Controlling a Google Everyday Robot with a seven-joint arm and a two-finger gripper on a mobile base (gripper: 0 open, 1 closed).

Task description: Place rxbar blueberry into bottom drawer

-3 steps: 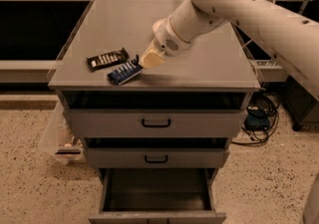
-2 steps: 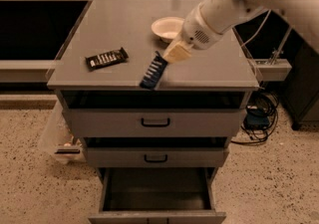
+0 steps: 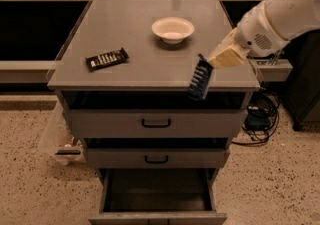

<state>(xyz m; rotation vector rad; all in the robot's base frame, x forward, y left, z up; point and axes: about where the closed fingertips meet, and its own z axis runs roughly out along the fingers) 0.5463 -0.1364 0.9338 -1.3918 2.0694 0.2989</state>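
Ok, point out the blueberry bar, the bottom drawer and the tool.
rxbar blueberry (image 3: 200, 78): camera view, wrapper's middle.
bottom drawer (image 3: 157, 215): camera view, front rim.
tool (image 3: 212, 63): camera view, between fingertips holding the bar, over cabinet (image 3: 150, 66) front.

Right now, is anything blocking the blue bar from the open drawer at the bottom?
Nothing visible. The claw holds the rxbar blueberry at the front edge of the cabinet top; the bottom drawer stands pulled out below, the two upper drawers pushed in.

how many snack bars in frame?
2. The blue bar hangs from the gripper at the front right edge of the cabinet top. The dark bar lies on its left side. None shows in the open bottom drawer, though its front is hidden.
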